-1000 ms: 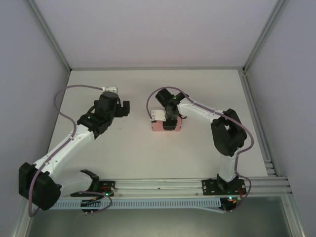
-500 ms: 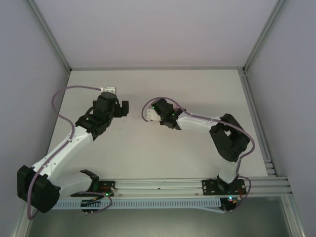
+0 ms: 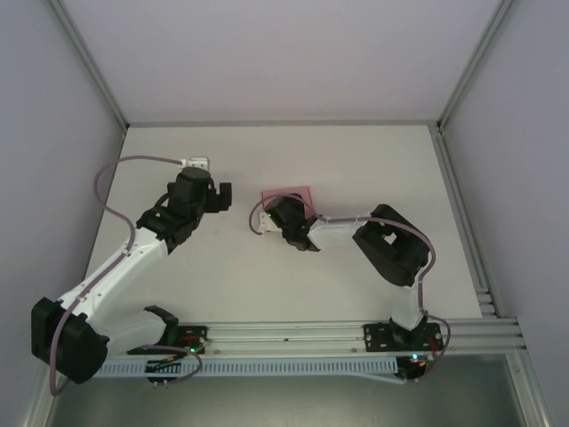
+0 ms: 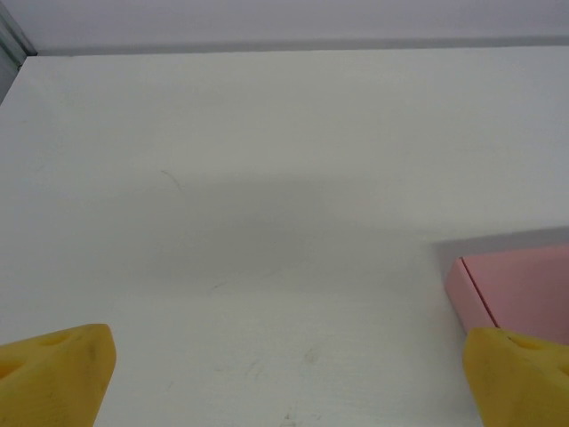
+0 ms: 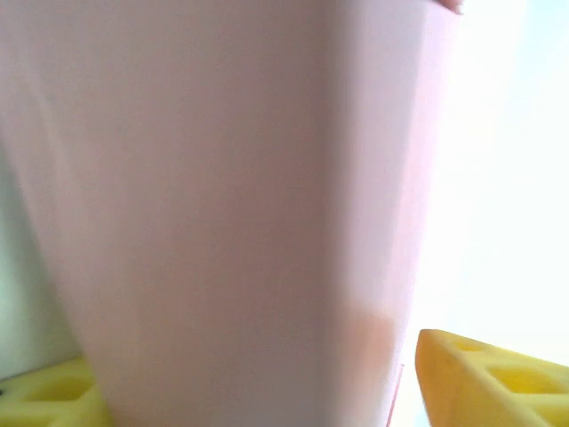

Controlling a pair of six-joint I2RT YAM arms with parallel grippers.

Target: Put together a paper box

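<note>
The paper box (image 3: 292,194), a small pink folded box, lies on the white table (image 3: 373,160) near the middle, partly hidden by my right wrist. My right gripper (image 3: 279,212) is right at its near side. In the right wrist view the paper box (image 5: 231,196) looms blurred between the yellow fingers (image 5: 484,378); a thin bright gap shows beside the right one, and the right gripper (image 5: 267,387) is open. My left gripper (image 3: 222,194) hovers left of the box, open wide. In its wrist view the left gripper (image 4: 289,374) holds nothing, and the box corner (image 4: 520,285) sits at right.
Aluminium frame posts and grey walls close in the table at the back (image 3: 284,123) and along the right side (image 3: 462,213). A metal rail (image 3: 311,334) with both arm bases runs along the near edge. A loose cable (image 3: 111,191) loops off the left arm.
My right gripper carried the pink box left and toward the back of the table, and its jaws have widened around it. The left arm has not moved.
</note>
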